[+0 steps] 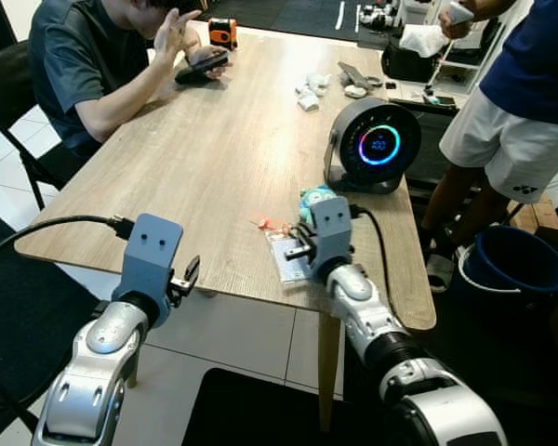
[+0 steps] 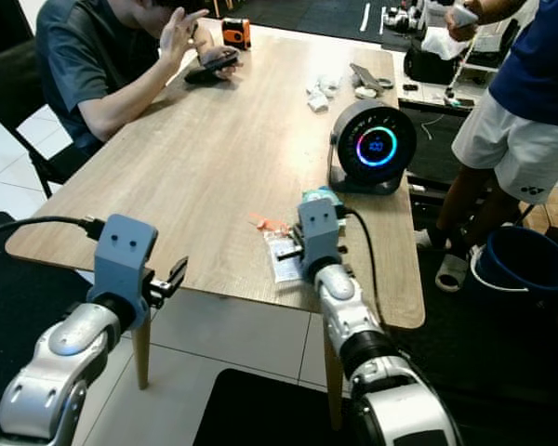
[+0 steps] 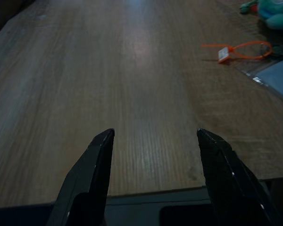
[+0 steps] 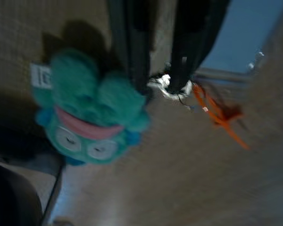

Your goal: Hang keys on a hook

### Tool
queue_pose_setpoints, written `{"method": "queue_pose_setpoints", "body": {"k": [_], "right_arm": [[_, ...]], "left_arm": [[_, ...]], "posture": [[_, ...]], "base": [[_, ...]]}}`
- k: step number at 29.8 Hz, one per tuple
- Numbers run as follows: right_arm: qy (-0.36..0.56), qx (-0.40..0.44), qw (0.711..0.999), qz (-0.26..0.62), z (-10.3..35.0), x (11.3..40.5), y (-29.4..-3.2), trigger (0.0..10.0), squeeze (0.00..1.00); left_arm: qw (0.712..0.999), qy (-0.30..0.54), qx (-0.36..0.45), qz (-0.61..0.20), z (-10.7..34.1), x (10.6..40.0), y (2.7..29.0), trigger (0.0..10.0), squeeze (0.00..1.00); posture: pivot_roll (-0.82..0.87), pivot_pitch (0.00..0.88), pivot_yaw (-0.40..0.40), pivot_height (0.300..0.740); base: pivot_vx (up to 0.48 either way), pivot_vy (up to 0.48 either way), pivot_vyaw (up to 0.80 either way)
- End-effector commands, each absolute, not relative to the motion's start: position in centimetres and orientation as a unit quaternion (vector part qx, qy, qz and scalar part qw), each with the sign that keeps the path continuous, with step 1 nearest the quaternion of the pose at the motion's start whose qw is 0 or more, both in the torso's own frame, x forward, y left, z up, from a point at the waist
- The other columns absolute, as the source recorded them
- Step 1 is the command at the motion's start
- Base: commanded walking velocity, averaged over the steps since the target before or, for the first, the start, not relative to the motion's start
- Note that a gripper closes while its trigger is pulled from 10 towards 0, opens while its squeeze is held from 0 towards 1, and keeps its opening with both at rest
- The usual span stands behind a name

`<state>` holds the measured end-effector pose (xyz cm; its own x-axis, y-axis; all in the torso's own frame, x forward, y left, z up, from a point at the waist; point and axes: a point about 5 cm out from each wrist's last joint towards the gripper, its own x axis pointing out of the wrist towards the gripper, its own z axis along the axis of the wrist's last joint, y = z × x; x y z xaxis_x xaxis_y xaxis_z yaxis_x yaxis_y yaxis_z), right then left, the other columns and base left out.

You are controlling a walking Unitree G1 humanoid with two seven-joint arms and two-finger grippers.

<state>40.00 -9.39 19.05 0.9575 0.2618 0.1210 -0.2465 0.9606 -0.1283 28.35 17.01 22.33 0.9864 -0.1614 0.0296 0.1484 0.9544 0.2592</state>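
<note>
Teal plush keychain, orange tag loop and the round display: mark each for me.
Teal plush keychain (image 4: 92, 120), right wrist view, on its face.
Orange tag loop (image 3: 247, 49), left wrist view, on the loop's strap.
Round display (image 1: 379, 144), left eye view, on the lit screen's middle.

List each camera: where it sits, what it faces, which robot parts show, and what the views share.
Head eyes: look down at the wooden table; both arms, left gripper.
Left wrist: along open fingers over the table edge toward the orange tie.
Right wrist: right gripper at the key ring, beside the teal plush keychain.
Shared: plush, tie, table.
</note>
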Motion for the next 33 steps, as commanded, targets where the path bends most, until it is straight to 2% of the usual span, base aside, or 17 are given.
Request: {"method": "queue_pose_setpoints", "body": {"k": [1, 8, 9, 19, 33], "right_arm": [[-0.049, -0.061, 0.991, 0.111, 18.0, 39.9, -10.2, 10.0, 1.00], [-0.041, -0.066, 0.993, 0.094, 17.7, 40.0, -10.9, 10.0, 1.00], [-0.045, -0.066, 0.992, 0.094, 17.9, 40.1, -10.9, 10.0, 0.00], [-0.078, -0.063, 0.987, 0.124, 19.6, 40.4, -9.9, 10.0, 0.00], [-0.035, -0.041, 0.989, 0.134, 19.0, 40.6, -9.1, 10.0, 0.00]], "left_arm": [[0.988, -0.015, 0.123, -0.087, 21.7, 28.3, 16.7, 10.0, 0.00], [0.988, -0.011, 0.126, -0.085, 21.7, 28.2, 16.9, 10.0, 0.00], [0.988, -0.010, 0.126, -0.085, 21.7, 28.1, 17.0, 10.0, 0.00], [0.989, -0.010, 0.128, -0.070, 21.8, 27.9, 17.5, 10.0, 0.00], [0.989, -0.011, 0.140, -0.043, 22.4, 27.3, 19.0, 10.0, 0.00]], "posture": [[0.25, 0.273, -0.049, 0.740], [0.26, 0.280, -0.046, 0.740], [0.27, 0.291, -0.044, 0.740], [0.27, 0.301, -0.058, 0.740], [0.32, 0.327, -0.063, 0.740]], "base": [[0.000, 0.000, 0.00], [0.000, 0.000, 0.00], [0.000, 0.000, 0.00], [0.000, 0.000, 0.00], [0.000, 0.000, 0.00]]}}
